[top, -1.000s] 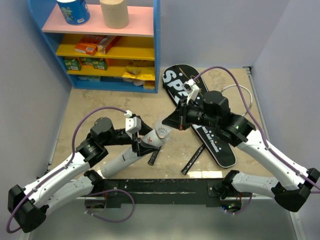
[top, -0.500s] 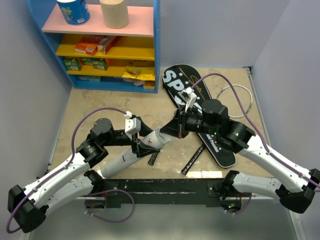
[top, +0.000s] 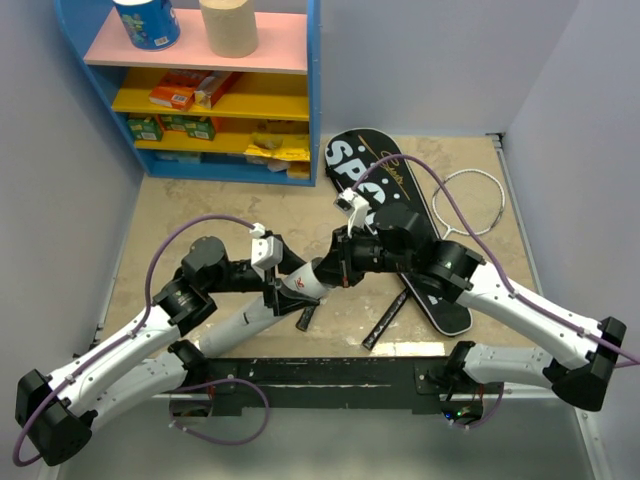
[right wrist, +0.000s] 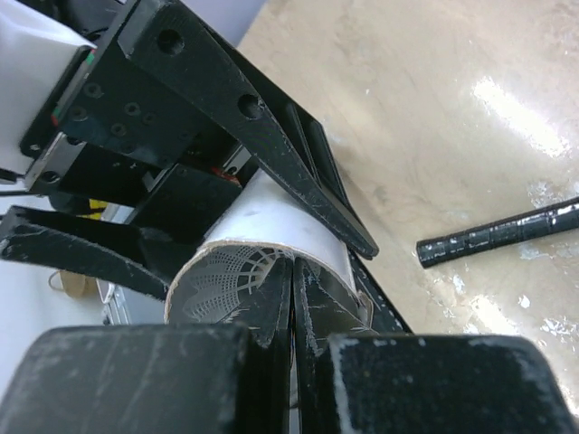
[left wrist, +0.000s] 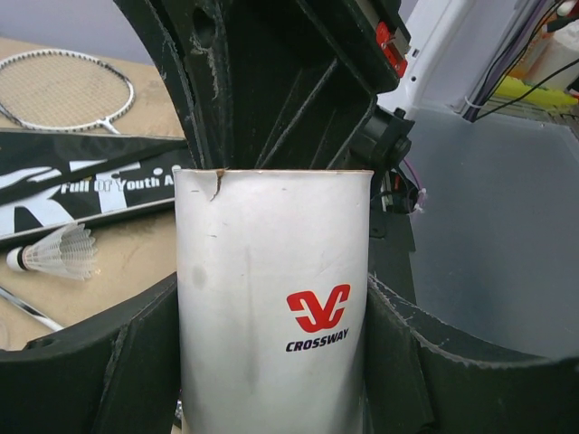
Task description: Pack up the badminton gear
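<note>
Just pushed the right gripper (top: 338, 268) down into the mouth of the white tube (left wrist: 271, 307), jaws pressed together, poking 1 shuttlecock (right wrist: 231, 280) in. Clamping that tube mid-table with the left gripper (top: 282, 292). Leaves rackets (top: 470, 200) to bag, probably.

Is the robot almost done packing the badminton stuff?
Not yet. Done: one feathered shuttlecock sits in the mouth of the long white cardboard tube. In hand: left fingers hold that tube; shut right fingers press at its opening. Left: another white shuttlecock, the white-framed racket and the black SPORT bag lie unpacked.
</note>
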Tool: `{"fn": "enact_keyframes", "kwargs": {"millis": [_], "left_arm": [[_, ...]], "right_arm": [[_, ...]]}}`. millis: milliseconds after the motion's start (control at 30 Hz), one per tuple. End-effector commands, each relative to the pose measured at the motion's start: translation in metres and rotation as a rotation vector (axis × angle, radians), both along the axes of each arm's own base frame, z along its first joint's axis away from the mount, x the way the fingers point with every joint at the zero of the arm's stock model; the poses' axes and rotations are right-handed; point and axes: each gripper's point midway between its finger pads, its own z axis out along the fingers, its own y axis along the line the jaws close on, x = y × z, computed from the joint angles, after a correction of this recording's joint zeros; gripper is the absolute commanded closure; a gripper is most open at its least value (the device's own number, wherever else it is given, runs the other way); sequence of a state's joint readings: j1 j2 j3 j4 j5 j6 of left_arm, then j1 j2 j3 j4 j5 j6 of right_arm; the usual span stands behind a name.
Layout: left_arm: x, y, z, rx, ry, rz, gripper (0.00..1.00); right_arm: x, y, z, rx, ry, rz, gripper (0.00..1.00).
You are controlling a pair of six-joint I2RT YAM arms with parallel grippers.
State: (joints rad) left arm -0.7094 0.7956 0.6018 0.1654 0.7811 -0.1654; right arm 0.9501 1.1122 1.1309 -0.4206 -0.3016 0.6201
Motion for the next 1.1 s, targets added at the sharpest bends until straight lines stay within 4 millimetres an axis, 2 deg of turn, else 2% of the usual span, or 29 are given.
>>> {"fn": "enact_keyframes", "kwargs": {"millis": [0,267,367,400,533,633,833,900,1000,1067], "left_arm": [[0.003,0.0,0.02,-0.061,-0.07,0.016,0.94],[0.004,0.0,0.018,-0.054,-0.065,0.019,0.94],[0.005,0.0,0.018,-0.055,-0.067,0.021,0.94],[0.004,0.0,0.018,-0.053,-0.066,0.019,0.94],[0.005,-0.001,0.016,-0.049,-0.062,0.021,0.94],[0.005,-0.001,0.016,-0.046,-0.061,0.019,0.94],[0.006,-0.002,0.014,-0.039,-0.055,0.018,0.94],[0.007,-0.002,0.013,-0.036,-0.051,0.019,0.94],[0.007,-0.002,0.013,-0.035,-0.052,0.015,0.93],[0.006,-0.003,0.012,-0.03,-0.049,0.012,0.93]], "right_arm": [[-0.004,0.002,-0.022,-0.079,0.015,0.026,1.0],[-0.009,0.02,-0.04,-0.1,0.048,0.066,1.0],[-0.012,0.022,-0.04,-0.097,0.055,0.086,0.86],[-0.012,0.021,-0.038,-0.095,0.048,0.087,0.74],[-0.007,0.007,-0.033,-0.125,0.012,0.032,0.56],[-0.006,0.001,-0.027,-0.133,0.002,0.007,0.5],[0.006,-0.02,-0.008,-0.179,-0.056,-0.089,0.47],[0.022,-0.034,0.006,-0.195,-0.107,-0.192,0.45],[0.052,-0.064,0.009,-0.282,-0.156,-0.412,0.44],[0.063,-0.076,0.003,-0.314,-0.137,-0.502,0.44]]}}
